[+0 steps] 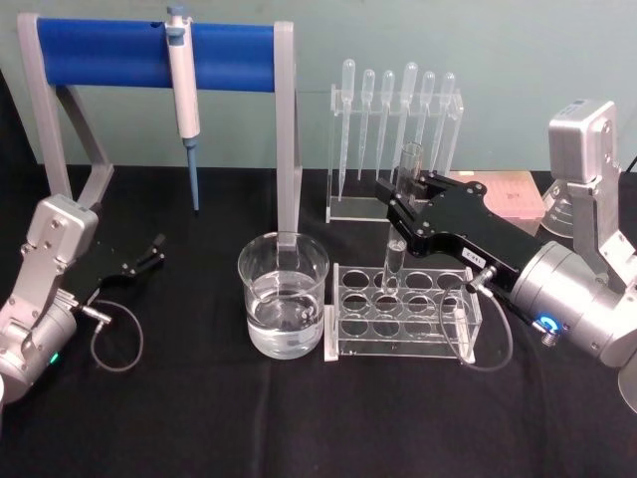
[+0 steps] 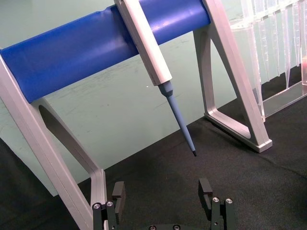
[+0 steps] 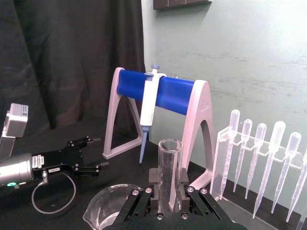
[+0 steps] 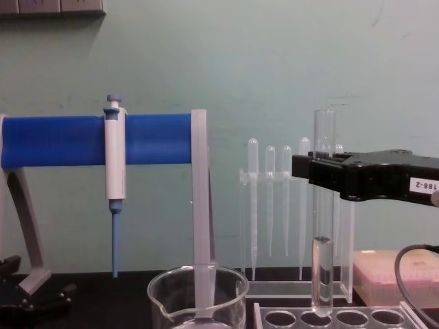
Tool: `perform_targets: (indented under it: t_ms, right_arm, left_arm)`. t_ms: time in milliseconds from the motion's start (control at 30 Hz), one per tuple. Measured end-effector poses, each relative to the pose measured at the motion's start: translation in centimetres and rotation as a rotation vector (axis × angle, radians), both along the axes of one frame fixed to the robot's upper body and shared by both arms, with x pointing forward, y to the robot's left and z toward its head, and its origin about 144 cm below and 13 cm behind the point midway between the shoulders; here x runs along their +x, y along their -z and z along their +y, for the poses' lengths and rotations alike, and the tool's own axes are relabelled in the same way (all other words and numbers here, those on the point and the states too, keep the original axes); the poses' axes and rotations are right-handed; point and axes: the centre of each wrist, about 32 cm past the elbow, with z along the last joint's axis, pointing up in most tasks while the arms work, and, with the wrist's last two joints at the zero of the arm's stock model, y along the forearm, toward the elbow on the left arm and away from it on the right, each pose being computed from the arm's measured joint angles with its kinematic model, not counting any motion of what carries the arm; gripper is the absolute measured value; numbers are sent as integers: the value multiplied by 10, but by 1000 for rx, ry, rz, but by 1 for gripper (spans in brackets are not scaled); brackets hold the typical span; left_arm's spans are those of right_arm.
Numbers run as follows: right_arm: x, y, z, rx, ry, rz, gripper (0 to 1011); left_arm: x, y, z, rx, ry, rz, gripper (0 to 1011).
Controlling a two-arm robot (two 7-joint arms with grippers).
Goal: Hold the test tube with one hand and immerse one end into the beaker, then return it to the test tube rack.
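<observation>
One test tube [image 1: 410,159] is standing upright in my right pincer [image 1: 396,209], centre right of the head view. The jaws are closing narrowly on its upper half, just under the open rim. Its rounded bottom is hanging at the mouth of a back-row hole in the rack [image 1: 438,329]; I cannot tell whether it is touching. The beaker [image 1: 261,299] is standing just left of the rack, apart from the tube. A level line is showing low in the tube in the chest view, possibly liquid, so I am judging the dip may be done and only the seating and release are remaining; an opening lift would look the same. My left pincer [image 1: 149,254] is idling at lower left, jaws wide apart, holding nothing. Materials: the tube is reading as thin, smooth clear glass, the beaker as a wide spouted glass cylinder partly filled with clear liquid, the rack as clear plastic with round holes, and the table cloth as matte black.
</observation>
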Motion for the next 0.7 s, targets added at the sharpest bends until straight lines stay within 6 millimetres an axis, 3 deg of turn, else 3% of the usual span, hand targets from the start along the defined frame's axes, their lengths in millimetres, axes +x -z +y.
perform_targets:
  t_ms: [700]
  right_arm:
    - [0,1,0,0,-1,3,225]
  left_arm:
    - [0,0,0,0,0,0,1000]
